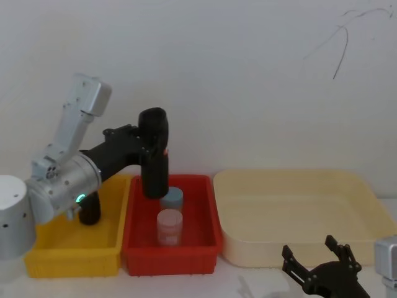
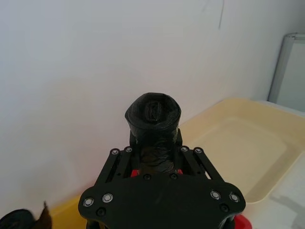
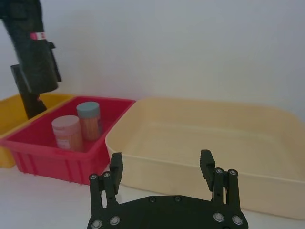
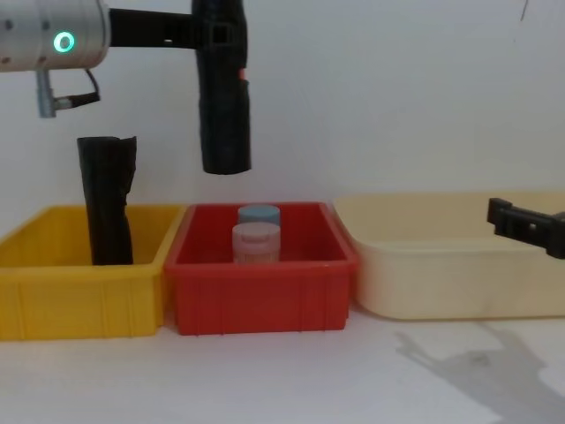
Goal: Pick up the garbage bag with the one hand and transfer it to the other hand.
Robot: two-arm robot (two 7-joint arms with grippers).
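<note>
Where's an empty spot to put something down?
The big cream tray is bare inside, right of the red bin. The table strip before the bins is free too. The red bin is crowded: two jars, with the garbage bag hanging above in the left pincer. The yellow bin holds a black roll.

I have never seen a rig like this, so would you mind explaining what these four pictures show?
It is a two-armed robot. One picture comes from its head, one from its chest, one from each wrist. On the table stand a yellow bin with a black roll, a red bin with two jars, and a cream tray. The left end effector is shut on a black garbage bag, held upright above the red bin. The right end effector hangs open, low before the cream tray.
</note>
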